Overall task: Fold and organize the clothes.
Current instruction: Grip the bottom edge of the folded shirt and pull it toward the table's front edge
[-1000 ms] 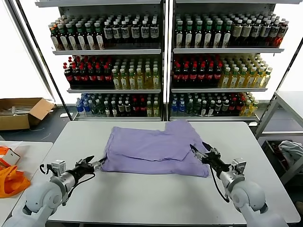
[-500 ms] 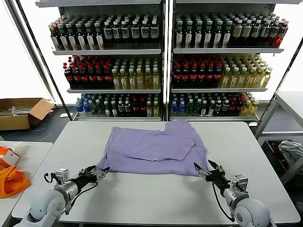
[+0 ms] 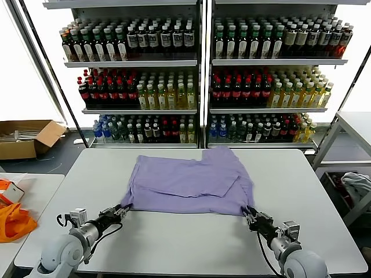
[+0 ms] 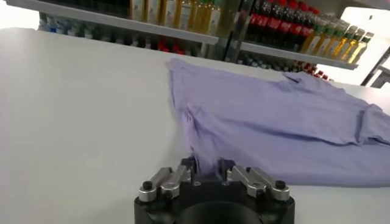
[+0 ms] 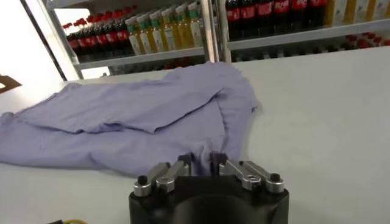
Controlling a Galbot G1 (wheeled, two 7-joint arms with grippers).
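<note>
Because both near corners are being taken at once, the item can be drawn taut along its near hem, which is the likely reason for this symmetrical hold.

Head view. 1 lavender T-shirt (image 3: 188, 185), partly folded, lies flat on the grey-white table (image 3: 191, 243), roughly mid-table and nearer the far edge, with 1 layer doubled over the body. The left gripper (image 3: 120, 209) sits low at the shirt's near left corner, its tips meeting the fabric edge. The right gripper (image 3: 251, 216) sits low at the near right corner, likewise at the fabric. Each arm lies almost along the tabletop, a posture suited to sliding under a thin hem. Behind stand shelves of bottles (image 3: 203, 75). An orange fabric item (image 3: 13, 220) rests on a side table to the left, and a cardboard box (image 3: 26, 138) lies on the floor; neither belongs to the job.

Left wrist view. The left gripper (image 4: 206, 173) has its fingers (image 4: 187, 165) closing on a small bunch of the T-shirt (image 4: 280, 122); fabric rises in a ridge between them, but the corner is not yet gripped.

Right wrist view. The right gripper (image 5: 201, 162) has its fingers (image 5: 218, 161) closing on the hem of the T-shirt (image 5: 140, 115), cloth gathering between them.

Judgement: grasp stage of 1 fold; once 2 corners are pinched, lifting them together and carrying them away from the robot would lay the near half over the far half. Risk: thin cloth slipping from either pinch.
</note>
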